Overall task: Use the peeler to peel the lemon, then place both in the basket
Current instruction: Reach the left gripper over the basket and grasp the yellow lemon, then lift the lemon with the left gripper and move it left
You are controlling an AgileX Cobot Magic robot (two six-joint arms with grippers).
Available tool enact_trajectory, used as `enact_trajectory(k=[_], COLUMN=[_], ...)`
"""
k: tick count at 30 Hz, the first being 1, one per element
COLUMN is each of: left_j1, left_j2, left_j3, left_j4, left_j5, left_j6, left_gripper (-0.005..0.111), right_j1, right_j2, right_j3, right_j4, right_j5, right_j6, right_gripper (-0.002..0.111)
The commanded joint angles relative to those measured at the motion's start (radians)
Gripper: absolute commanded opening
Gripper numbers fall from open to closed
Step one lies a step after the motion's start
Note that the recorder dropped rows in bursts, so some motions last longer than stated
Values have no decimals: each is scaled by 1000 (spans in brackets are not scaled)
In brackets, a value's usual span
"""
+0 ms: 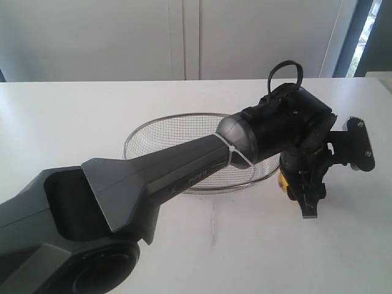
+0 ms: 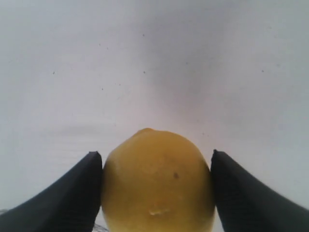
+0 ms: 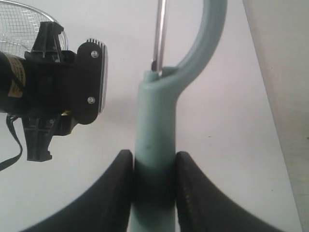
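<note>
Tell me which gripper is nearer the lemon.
Left. The left gripper is closed on the lemon, one finger on each side. The right gripper holds the peeler by its handle, apart from the lemon.

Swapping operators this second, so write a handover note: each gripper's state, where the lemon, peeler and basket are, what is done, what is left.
Left gripper: shut on the lemon, held just outside the basket.
Right gripper: shut on the peeler by its teal handle; no blade shows against the lemon.
Basket: on the white table; nothing seen in it, though the left arm hides part.
Done: both things are gripped.
Left: the lemon skin that shows looks unpeeled, so peel it, then place lemon and peeler in the basket.
</note>
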Motion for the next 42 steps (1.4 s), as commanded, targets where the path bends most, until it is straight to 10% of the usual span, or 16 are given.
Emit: enact_trajectory(k=[1, 15, 31, 42], left_j1=[-6, 65, 387, 516], left_j2=[-50, -141, -261, -373], left_j3=[-8, -8, -2, 143], left_j4=[-47, -277, -831, -958], left_j5=[45, 248, 365, 365], left_j6=[-7, 131, 256, 339], left_gripper=[0, 0, 0, 0], right_j1=[-2, -2, -2, -2], right_j2=[-10, -10, -10, -10], right_j3=[2, 2, 2, 48], right_j4=[-21, -103, -152, -150], right_j5=[-21, -32, -60, -123], right_j6=[6, 72, 118, 118], right_gripper=[0, 0, 0, 0])
